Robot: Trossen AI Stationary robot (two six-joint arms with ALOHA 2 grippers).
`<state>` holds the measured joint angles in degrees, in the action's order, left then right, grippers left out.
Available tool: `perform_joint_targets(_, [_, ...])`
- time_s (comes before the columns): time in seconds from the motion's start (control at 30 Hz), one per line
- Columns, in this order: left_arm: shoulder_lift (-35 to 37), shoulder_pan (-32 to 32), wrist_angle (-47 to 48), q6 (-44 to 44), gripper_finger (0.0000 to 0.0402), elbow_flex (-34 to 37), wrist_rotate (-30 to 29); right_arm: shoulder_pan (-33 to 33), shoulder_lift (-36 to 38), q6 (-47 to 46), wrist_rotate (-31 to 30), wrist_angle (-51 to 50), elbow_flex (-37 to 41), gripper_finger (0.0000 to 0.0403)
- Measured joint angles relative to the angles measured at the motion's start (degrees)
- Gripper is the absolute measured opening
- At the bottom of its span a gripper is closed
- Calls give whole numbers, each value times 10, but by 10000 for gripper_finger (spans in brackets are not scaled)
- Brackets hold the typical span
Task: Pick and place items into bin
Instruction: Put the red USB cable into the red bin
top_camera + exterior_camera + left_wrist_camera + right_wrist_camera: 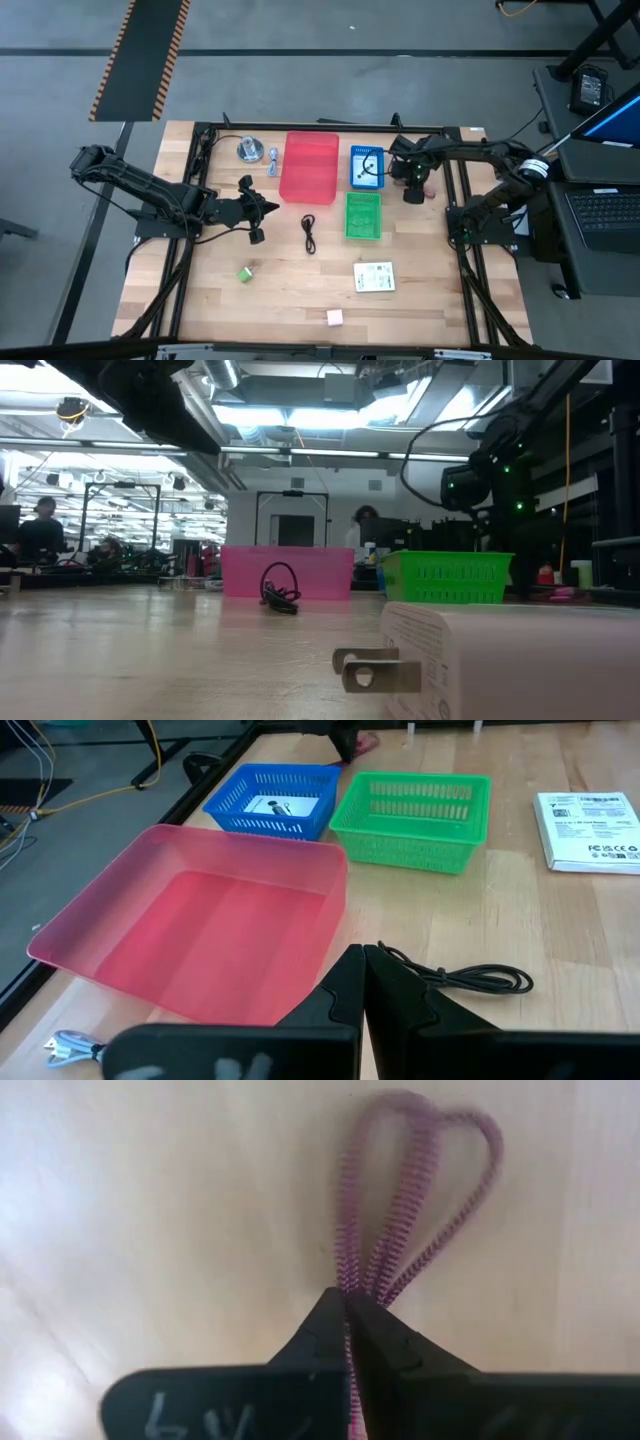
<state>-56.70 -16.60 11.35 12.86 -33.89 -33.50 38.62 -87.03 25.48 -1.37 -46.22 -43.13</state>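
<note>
My right gripper (pixel 349 1302) is at the table's far right, beside the blue basket (pixel 367 167), and it is shut on a thin red-pink braided cable (pixel 405 1190). My left gripper (pixel 362 955) is shut on nothing. It hovers near the red bin's (pixel 310 165) near left corner. A black cable (pixel 309 235) lies coiled on the wood between the bin and the green basket (pixel 362 215). On the near part of the table lie a white printed packet (pixel 374 277), a green block (pixel 245 272) and a pink block (pixel 334 317). A small silver-blue piece (pixel 273 160) lies left of the bin. My right gripper pinches the red-pink cable between its two fingertips where several strands run together (pixel 352 1285). The cable's loops (pixel 440 1140) fan out beyond the tips over the wood. Whether the loops rest on the table or hang just above it, I cannot tell.
A round silver disc (pixel 249 150) sits at the far left of the red bin. The blue basket holds a white card (pixel 272 806). A white plug-in block with metal prongs (pixel 500 660) fills the low view's foreground. Bare wood lies along the near edge.
</note>
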Motion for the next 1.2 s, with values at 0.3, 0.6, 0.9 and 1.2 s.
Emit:
perform_joint_targets(0.3, [0,0,0,0,2,0,0,-19,27,-17,16,2,-1,1])
perform_joint_targets(0.6, [0,0,0,0,2,0,0,-22,39,-43,13,-1,-2,0])
perform_joint_targets(0.9, [0,0,0,9,2,0,1,-22,39,-36,21,-5,-2,22])
perform_joint_targets(1.2, [0,0,0,14,2,0,1,-22,39,-34,26,11,-2,82])
